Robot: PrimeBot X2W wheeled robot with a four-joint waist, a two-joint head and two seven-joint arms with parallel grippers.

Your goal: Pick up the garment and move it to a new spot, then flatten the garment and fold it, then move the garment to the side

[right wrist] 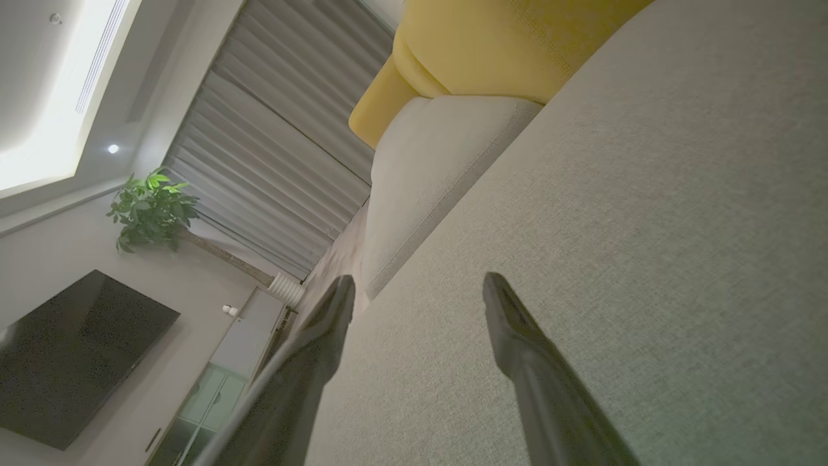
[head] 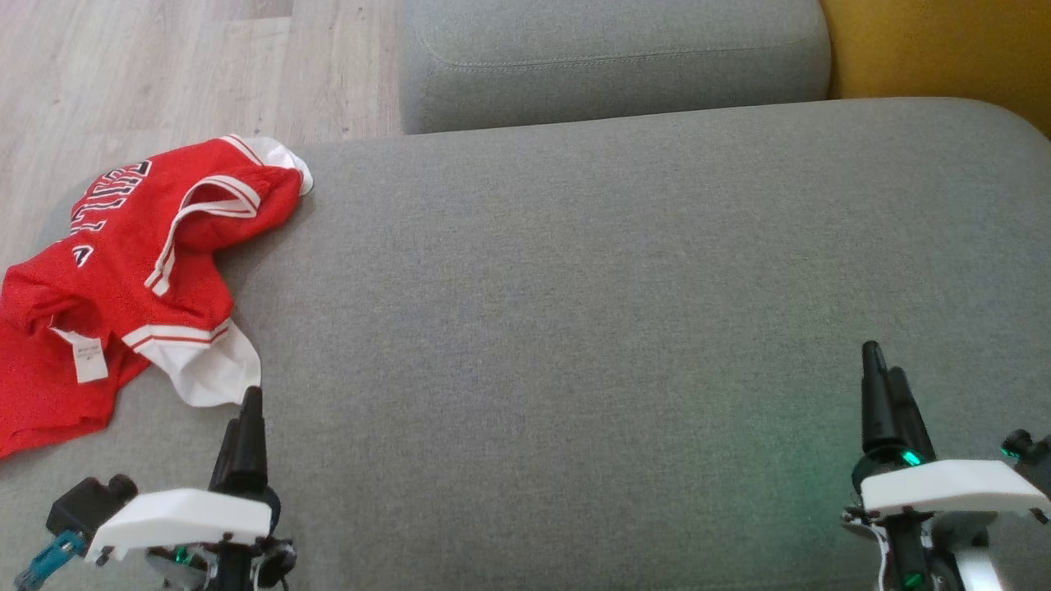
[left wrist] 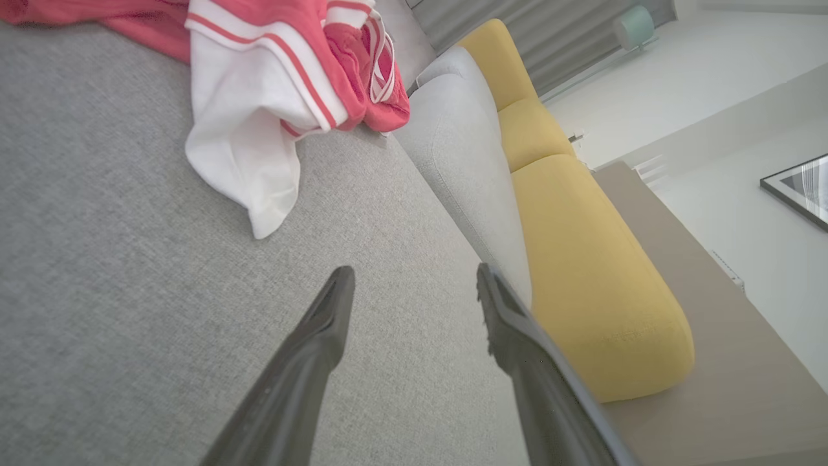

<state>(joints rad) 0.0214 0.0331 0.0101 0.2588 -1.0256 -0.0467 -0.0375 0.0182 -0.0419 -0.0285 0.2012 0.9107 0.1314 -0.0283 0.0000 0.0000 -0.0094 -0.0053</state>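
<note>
Lying crumpled at the left edge of the head view, the red garment point(head: 139, 271) with white trim and dark lettering rests on the grey seat cushion point(head: 575, 328). A white label shows on its lower part. One white flap reaches down toward the left gripper point(head: 249, 402), which hovers at the lower left just below it, near but not touching. In the left wrist view the two dark fingers point(left wrist: 323, 336) of that gripper stand spread apart over bare grey fabric, nothing between them, and the garment's white flap hangs at the upper left. The right gripper point(head: 883, 365) sits at the lower right of the head view, well apart from the garment. Its wrist view shows its jaws likewise parted and holding nothing. A grey back cushion point(head: 616, 57) lies along the top, a yellow cushion point(head: 944, 49) in the upper right corner, and wooden floor point(head: 164, 66) in the upper left.
</note>
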